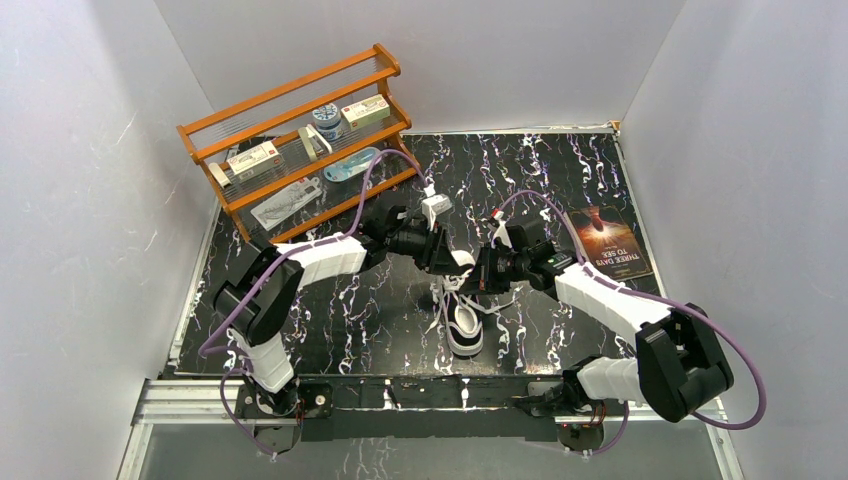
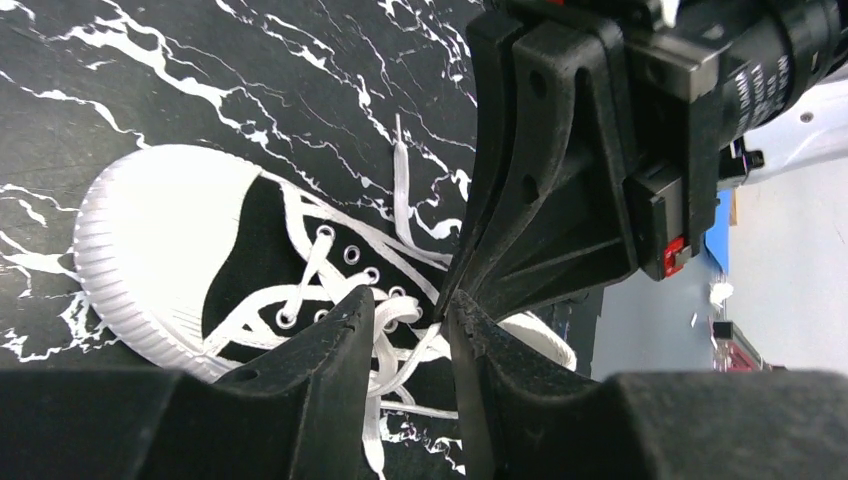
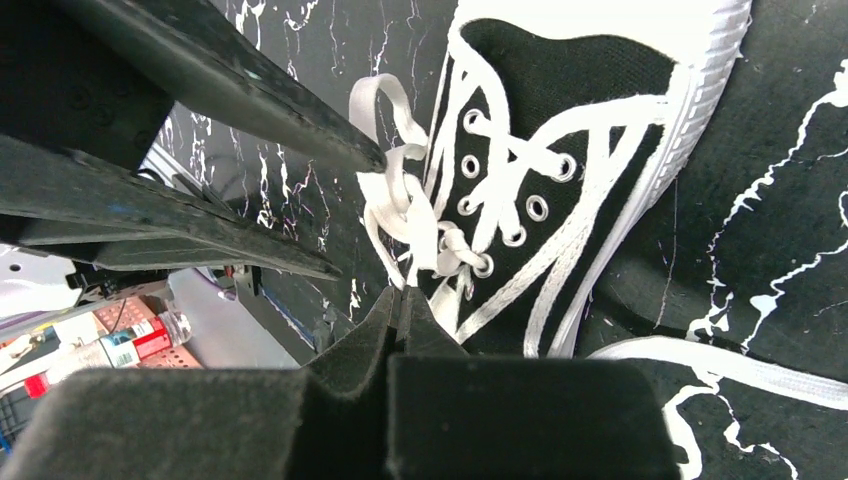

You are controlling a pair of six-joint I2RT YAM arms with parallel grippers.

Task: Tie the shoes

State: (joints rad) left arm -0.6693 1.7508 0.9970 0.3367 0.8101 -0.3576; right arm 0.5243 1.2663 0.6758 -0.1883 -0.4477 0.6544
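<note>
The shoe (image 1: pixel 464 330), a small black canvas sneaker with a white toe cap, lies at the table's near middle with its toe toward the back. Both grippers meet just above its lace end. My left gripper (image 1: pixel 450 262) is open; in the left wrist view (image 2: pixel 408 305) its fingers straddle a bunch of white laces (image 2: pixel 400 335) above the eyelets of the shoe (image 2: pixel 250 230). My right gripper (image 1: pixel 480 275) is shut; in the right wrist view (image 3: pixel 400 295) its tips pinch a lace strand just below the knotted laces (image 3: pixel 405 215) of the shoe (image 3: pixel 570 70).
A wooden rack (image 1: pixel 300 140) holding small boxes and packets stands at the back left. A dark booklet (image 1: pixel 612 240) lies on the marbled black table at the right. White walls close in three sides. A loose lace end (image 3: pixel 740 365) trails on the table.
</note>
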